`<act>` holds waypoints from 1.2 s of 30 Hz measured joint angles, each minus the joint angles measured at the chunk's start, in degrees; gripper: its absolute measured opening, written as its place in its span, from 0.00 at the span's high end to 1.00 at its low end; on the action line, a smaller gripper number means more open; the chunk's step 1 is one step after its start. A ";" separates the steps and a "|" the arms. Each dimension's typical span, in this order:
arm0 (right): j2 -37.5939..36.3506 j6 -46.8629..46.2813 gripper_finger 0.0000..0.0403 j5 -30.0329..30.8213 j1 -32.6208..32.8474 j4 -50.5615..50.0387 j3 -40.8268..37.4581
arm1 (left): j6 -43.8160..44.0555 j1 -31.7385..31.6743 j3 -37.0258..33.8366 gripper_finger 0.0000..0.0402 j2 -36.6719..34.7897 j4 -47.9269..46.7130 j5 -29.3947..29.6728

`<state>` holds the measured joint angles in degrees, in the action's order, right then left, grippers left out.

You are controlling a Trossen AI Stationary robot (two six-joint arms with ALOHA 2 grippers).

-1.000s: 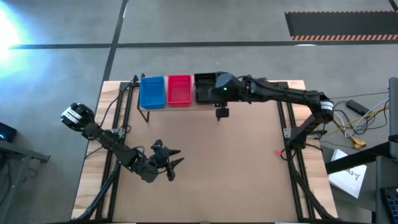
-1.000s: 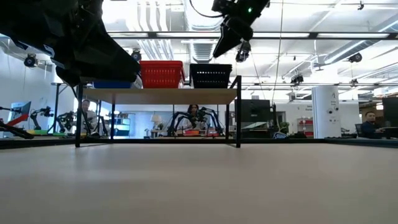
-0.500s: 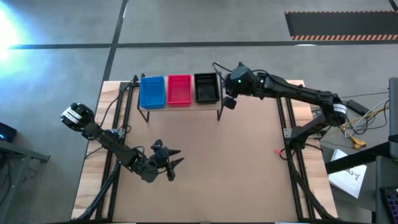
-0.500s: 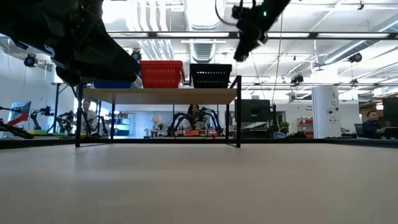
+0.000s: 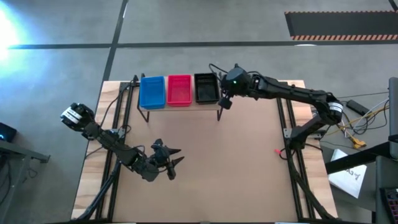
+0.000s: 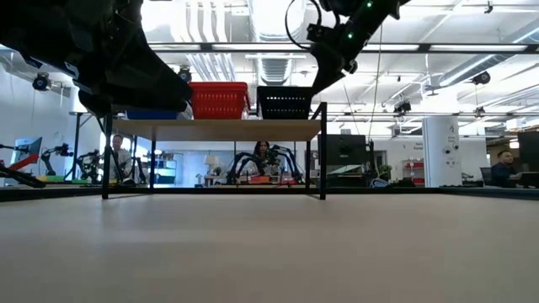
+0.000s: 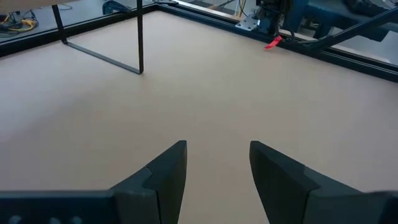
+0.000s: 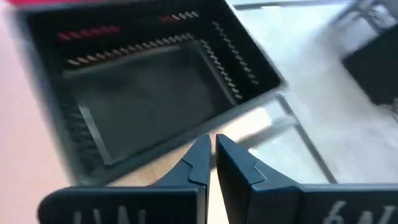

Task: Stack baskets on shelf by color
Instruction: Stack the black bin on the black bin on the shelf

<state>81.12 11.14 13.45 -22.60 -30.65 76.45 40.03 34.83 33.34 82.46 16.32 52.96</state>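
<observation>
Since the earlier frames, the right gripper has pulled off the black basket, swung outward past the shelf corner, and now sits back just beside that corner, above the table. Its fingers are closed together with nothing between them, which suggests the black stack has been released and the arm is clearing away. Three stacks occupy the shelf in a row, sorted by colour: the blue basket, the red basket and the black one, sides close together so all fit the plank. The left gripper waits low over the table, well apart from the shelf, fingers spread and empty. No baskets remain on the table, so the task appears essentially complete.
</observation>
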 joint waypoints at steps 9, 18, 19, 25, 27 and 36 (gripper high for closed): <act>-0.10 0.88 0.96 -8.97 0.99 0.02 -0.05 | -0.14 -0.02 0.00 0.60 0.00 0.98 0.02; -2.70 -2.88 0.96 -0.19 1.02 0.08 -0.07 | -0.26 -0.07 0.00 0.60 0.00 1.19 0.04; -2.79 -4.19 0.96 2.42 0.97 0.06 -0.11 | -0.26 -0.07 0.00 0.60 0.00 1.19 0.04; -1.15 -4.80 0.96 3.58 1.04 -0.43 -0.78 | -0.26 -0.11 0.00 0.60 0.00 1.19 0.04; -0.27 -5.16 0.96 2.31 1.03 -0.42 -0.88 | -0.26 -0.11 0.00 0.60 0.00 1.19 0.04; -0.01 -3.09 0.96 -4.08 0.97 -0.36 -0.88 | -0.26 -0.13 0.00 0.60 0.00 1.19 0.04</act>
<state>81.10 8.05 9.37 -21.63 -31.00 75.57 39.77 34.70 33.34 82.46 17.52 52.99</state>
